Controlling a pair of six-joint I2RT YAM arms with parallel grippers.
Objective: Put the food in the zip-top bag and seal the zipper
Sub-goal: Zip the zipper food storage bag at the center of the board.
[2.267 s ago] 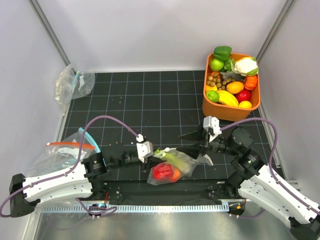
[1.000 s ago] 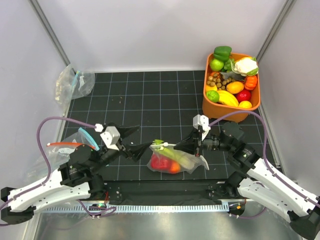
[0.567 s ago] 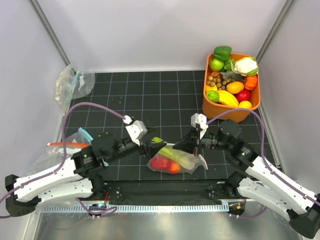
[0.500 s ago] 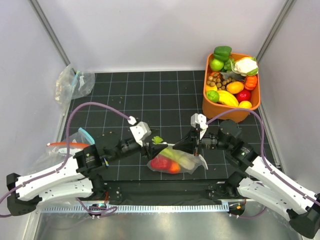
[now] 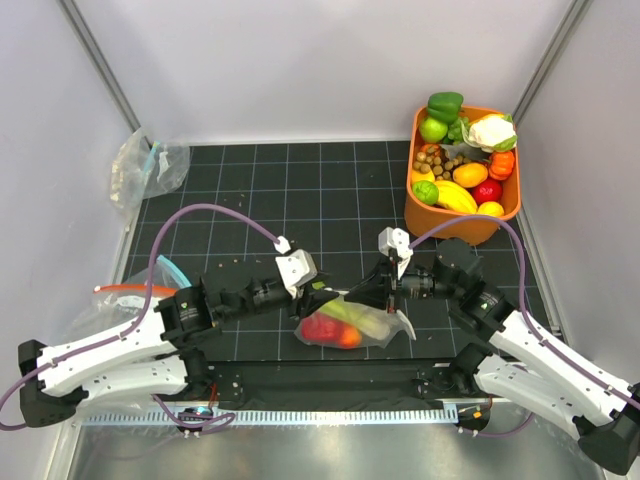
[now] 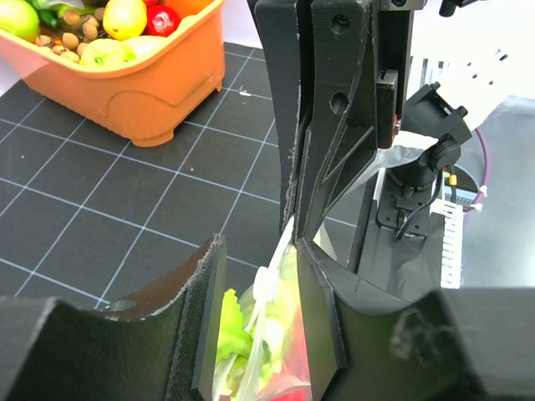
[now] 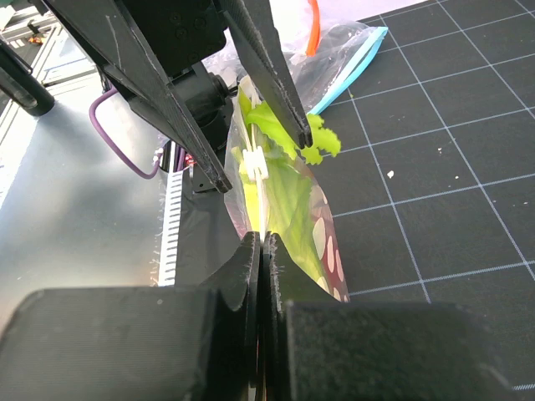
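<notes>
The dotted zip-top bag [image 5: 368,326] hangs low over the mat near the front edge. Inside it are the celery [image 5: 350,312] and red food [image 5: 320,328]. My right gripper [image 5: 378,292] is shut on the zipper edge [image 7: 262,219] at the bag's right end. The leafy celery tip [image 7: 282,132] pokes out of the mouth at the far end. My left gripper [image 6: 261,313] straddles that end, with the zipper [image 6: 266,288] and the leaf [image 6: 230,322] between its fingers [image 6: 205,317]. Its jaws are partly closed, with gaps still showing.
An orange basket [image 5: 450,222] of toy produce stands at the back right. A crumpled clear bag [image 5: 148,165] lies at the back left. Another bag with red-orange and teal strips [image 5: 125,298] lies by the left arm. The mat's metal front edge [image 5: 330,412] runs close in front of the hanging bag.
My left gripper has swung in from the left to the bag's leafy end, and its jaws have narrowed around the mouth. The right gripper has kept its hold and barely moved.
</notes>
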